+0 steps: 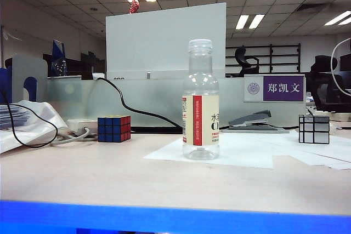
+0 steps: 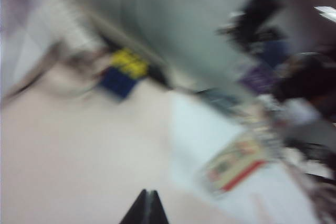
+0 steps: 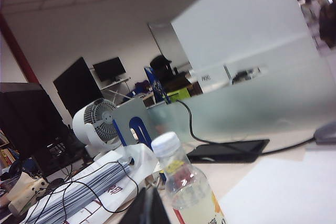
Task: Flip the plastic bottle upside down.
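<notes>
- My left gripper point(image 2: 147, 203) shows in its wrist view as two dark fingertips pressed together with no gap; it is fully closed and has hold of nothing.
- My right gripper point(image 3: 147, 205) shows the same way in its own wrist view: dark tips meeting in a point, closed and empty.
- Neither gripper appears in the exterior view, so I cannot place them over the table from there.
- The left wrist view is badly blurred. Past my tips I make out the pale table point(image 2: 79, 150), the bottle point(image 2: 236, 163) as a smear of cream label with a red stripe, and a blue and yellow blur that seems to be the colour cube point(image 2: 123, 72).
- In the right wrist view the bottle point(image 3: 189, 187) stands just beside my closed tips, cap end away from the table, and I am not touching it.
- In the exterior view the bottle point(image 1: 201, 102) stands upright near the middle of the table point(image 1: 109, 179), clear cap on top, resting on a white sheet of paper point(image 1: 247, 154).
- The colour cube point(image 1: 114, 128) sits well apart from the bottle on the left; a black cable point(image 1: 126, 105) runs behind it.
- A silver mirror cube point(image 1: 314, 129) sits well apart on the right, and a stapler point(image 1: 251, 120) lies behind the paper between the bottle and that cube.
- A purple name sign point(image 1: 282, 88) stands on the partition behind.
</notes>
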`<move>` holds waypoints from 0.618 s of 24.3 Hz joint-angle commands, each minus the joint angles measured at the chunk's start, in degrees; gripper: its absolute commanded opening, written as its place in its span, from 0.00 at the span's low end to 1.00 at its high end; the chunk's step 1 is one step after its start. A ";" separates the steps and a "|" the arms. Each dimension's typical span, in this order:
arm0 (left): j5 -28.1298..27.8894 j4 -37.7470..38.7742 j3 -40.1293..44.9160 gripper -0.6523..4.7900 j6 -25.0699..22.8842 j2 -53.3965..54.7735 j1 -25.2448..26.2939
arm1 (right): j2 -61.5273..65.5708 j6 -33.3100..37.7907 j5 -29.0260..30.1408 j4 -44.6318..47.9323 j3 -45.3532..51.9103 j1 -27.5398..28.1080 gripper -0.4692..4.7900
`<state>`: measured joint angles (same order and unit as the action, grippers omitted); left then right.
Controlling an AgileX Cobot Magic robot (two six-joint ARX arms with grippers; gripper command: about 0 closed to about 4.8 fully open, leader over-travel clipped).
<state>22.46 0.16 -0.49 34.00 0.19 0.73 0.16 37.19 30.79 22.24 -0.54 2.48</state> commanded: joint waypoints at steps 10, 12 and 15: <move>14.75 -11.72 -0.28 0.28 -1.01 -0.07 -0.09 | 12.57 -5.90 -1.92 8.02 0.02 -4.83 0.44; 15.04 -13.22 -0.28 0.28 -1.01 -0.07 -0.35 | 17.77 -9.33 -4.07 9.77 -1.70 -8.52 0.48; 14.58 -14.27 -0.76 0.28 -1.62 -0.04 -1.16 | 27.54 -17.70 -5.99 9.77 -7.13 -15.41 0.67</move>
<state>36.93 -12.75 -0.60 33.04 0.21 -0.14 24.29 25.71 26.06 29.98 -4.93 -10.50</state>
